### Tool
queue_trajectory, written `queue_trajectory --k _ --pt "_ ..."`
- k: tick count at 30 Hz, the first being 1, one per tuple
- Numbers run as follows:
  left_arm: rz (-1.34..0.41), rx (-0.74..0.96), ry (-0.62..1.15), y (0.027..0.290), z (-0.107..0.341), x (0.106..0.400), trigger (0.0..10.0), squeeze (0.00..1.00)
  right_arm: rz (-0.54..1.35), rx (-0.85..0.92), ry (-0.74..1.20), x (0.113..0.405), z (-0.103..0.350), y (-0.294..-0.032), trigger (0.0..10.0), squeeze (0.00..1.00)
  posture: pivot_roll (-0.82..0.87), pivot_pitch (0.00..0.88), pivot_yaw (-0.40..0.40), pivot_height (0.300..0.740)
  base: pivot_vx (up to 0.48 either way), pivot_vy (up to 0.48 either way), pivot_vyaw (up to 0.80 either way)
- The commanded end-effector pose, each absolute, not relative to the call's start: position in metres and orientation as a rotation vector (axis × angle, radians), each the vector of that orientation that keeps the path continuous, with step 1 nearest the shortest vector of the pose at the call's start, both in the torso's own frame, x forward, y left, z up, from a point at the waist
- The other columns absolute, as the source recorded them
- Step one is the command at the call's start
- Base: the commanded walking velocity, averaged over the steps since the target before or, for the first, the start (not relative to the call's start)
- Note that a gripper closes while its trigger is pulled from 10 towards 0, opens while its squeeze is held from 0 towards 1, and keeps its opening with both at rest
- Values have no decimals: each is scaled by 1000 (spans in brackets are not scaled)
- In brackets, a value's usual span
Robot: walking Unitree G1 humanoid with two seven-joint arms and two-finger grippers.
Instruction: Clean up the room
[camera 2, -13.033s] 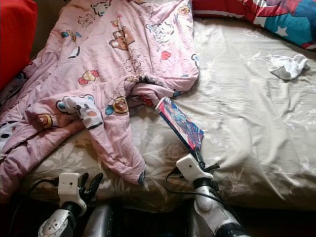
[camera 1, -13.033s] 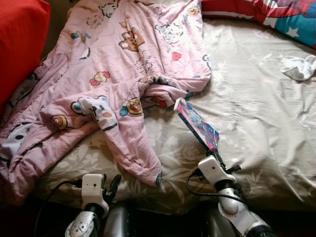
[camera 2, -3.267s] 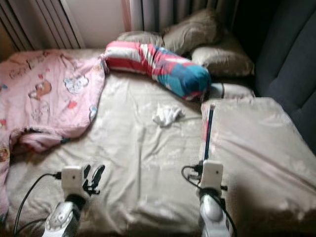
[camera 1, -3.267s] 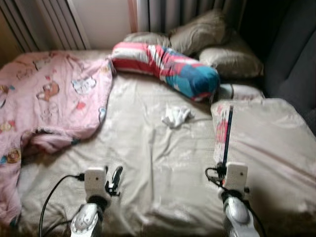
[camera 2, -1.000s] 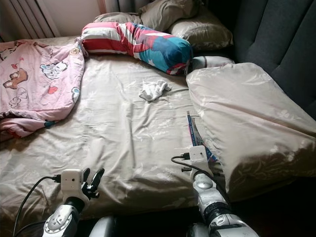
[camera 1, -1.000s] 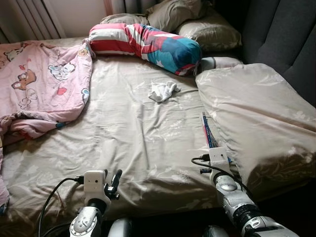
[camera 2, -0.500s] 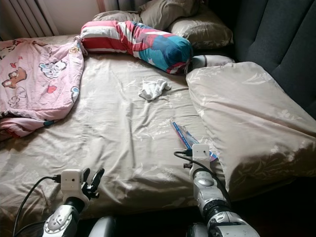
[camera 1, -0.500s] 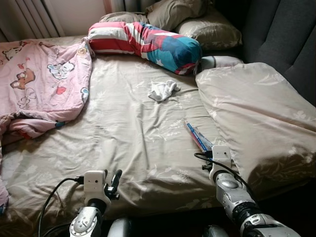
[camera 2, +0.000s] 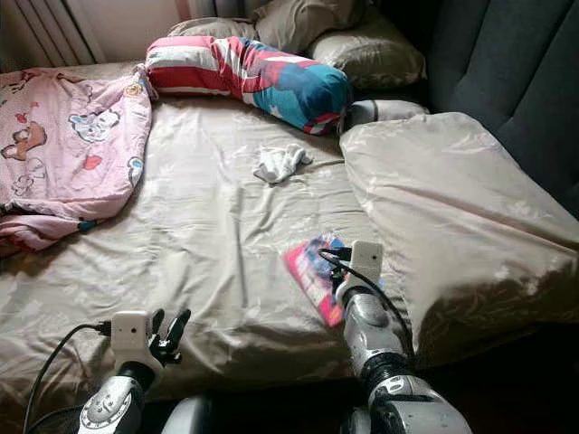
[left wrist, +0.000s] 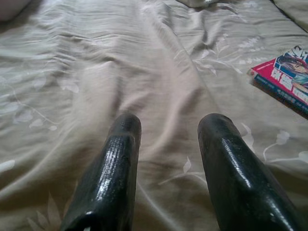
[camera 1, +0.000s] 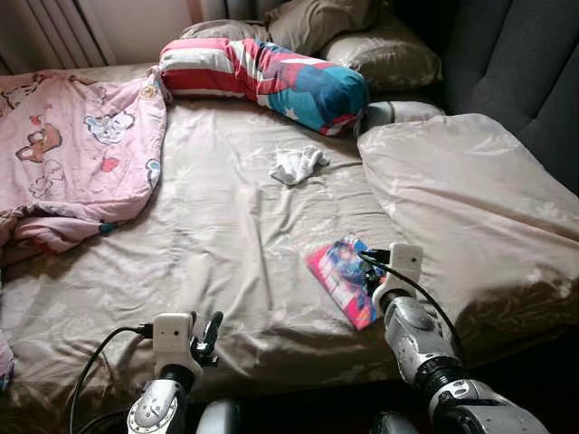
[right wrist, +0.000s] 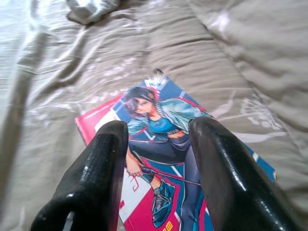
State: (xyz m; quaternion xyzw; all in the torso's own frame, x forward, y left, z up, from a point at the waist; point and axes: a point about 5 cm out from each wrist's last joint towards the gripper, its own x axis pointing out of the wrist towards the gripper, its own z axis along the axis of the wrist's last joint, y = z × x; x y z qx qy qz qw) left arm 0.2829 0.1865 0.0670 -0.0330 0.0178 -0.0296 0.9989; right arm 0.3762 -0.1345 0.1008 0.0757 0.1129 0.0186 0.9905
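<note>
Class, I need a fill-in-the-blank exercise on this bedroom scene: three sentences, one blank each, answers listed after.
1. The comic book lies flat on the ____.
2. The right pincer hovers over the comic book with its fingers ____.
3. The pink quilt lies toward the robot's ____ side.

Missing words: bed; open; left

Bedroom, seemingly: bed [camera 1: 226, 244], pillows [camera 1: 380, 54].
</note>
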Motion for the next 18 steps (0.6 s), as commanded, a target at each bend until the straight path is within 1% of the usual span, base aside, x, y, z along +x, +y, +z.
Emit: queue_trajectory --k 1,8,13,16,17,18 --pt "-52 -58 69 189 60 277 10000 0 46 144 258 371 90 -134 10000 0 -1 241 13 617 0 0 0" --pt "-55 -56 74 188 59 277 10000 0 42 139 305 360 73 -141 10000 0 -2 240 13 617 0 0 0" --pt "-55 -55 76 187 59 277 10000 0 -22 160 297 349 61 -155 10000 0 -3 241 13 617 0 0 0" --pt "-65 -50 80 186 58 276 10000 0 0 117 383 334 38 -157 10000 0 -7 241 13 617 0 0 0" --pt "-65 -50 80 186 58 276 10000 0 0 117 383 334 38 -157 10000 0 -7 241 13 617 0 0 0" --pt "-74 -46 79 184 58 276 10000 0 20 121 412 328 30 -156 10000 0 -8 241 15 617 0 0 0"
